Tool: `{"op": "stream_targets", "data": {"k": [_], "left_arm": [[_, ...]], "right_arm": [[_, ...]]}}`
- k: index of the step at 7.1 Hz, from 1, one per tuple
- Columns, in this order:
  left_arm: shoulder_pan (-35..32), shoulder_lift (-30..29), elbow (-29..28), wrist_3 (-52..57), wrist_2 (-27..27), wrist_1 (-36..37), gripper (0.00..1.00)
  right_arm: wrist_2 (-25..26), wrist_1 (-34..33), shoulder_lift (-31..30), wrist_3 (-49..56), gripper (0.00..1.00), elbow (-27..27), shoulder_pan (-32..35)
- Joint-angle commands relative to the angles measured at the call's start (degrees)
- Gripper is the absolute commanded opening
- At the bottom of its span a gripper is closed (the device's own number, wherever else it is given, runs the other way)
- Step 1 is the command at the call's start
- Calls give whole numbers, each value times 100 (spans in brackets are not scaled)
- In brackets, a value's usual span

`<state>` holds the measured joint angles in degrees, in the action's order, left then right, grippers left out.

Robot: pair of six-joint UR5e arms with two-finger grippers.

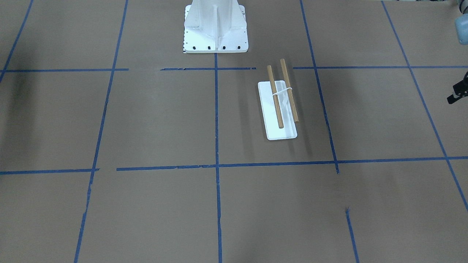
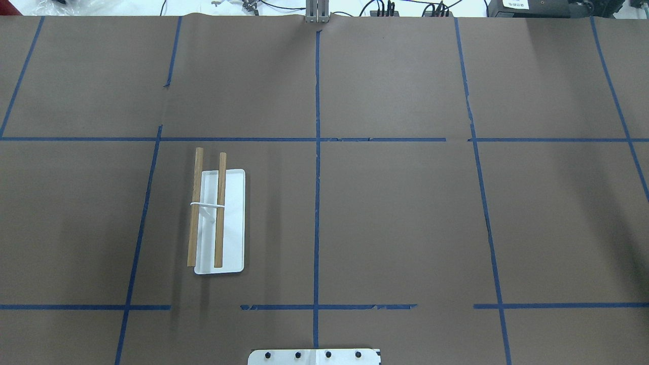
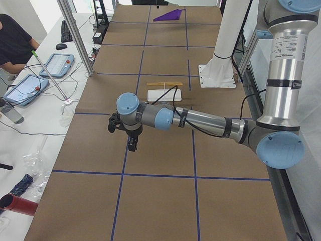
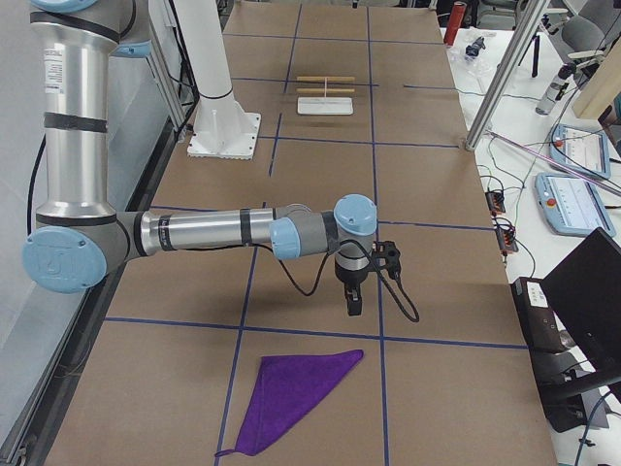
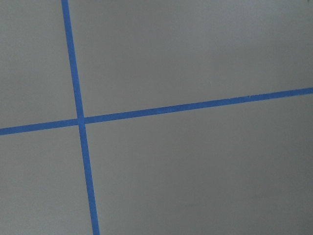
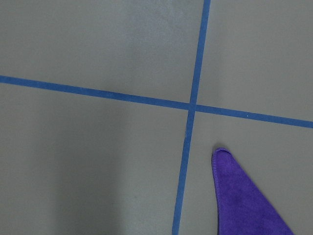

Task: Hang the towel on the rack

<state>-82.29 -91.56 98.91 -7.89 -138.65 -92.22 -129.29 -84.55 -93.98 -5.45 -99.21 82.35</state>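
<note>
The purple towel (image 4: 291, 393) lies flat on the brown table at the robot's right end. It also shows far off in the exterior left view (image 3: 170, 15), and one corner (image 6: 247, 200) shows in the right wrist view. The rack (image 2: 218, 218) stands with its two wooden dowels over a white base (image 1: 281, 106) on the robot's left half. My right gripper (image 4: 354, 301) hangs above the table just short of the towel; I cannot tell whether it is open or shut. My left gripper (image 3: 131, 143) hovers over bare table beyond the rack, only partly seen at the edge of the front view (image 1: 459, 93); its state cannot be told.
The large white bolted pedestal (image 1: 215, 29) stands at the robot's side of the table. Blue tape lines cross the brown paper. Metal posts (image 3: 75, 35), tablets (image 3: 55, 65) and a seated person (image 3: 12, 40) are beside the table's far edge.
</note>
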Motion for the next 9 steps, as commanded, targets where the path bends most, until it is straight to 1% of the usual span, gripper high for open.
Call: {"op": "stream_targets", "data": {"k": [1, 2, 4, 6, 8, 9], "left_arm": [[-407, 15, 23, 338, 83, 89, 100], [-419, -2, 58, 350, 93, 168, 100], [-419, 15, -37, 297, 137, 100, 100], [-384, 23, -12, 306, 146, 90, 100], [-375, 6, -20, 323, 102, -102, 100], [-375, 15, 49, 298, 93, -208, 100]], "right_arm": [[-44, 0, 2, -8, 100, 25, 0], [-44, 9, 11, -8, 100, 33, 0], [-70, 9, -6, 0, 100, 69, 0], [-88, 9, -15, 0, 100, 43, 0], [-88, 9, 20, -26, 100, -1, -9], [-79, 9, -24, 0, 100, 68, -18]]}}
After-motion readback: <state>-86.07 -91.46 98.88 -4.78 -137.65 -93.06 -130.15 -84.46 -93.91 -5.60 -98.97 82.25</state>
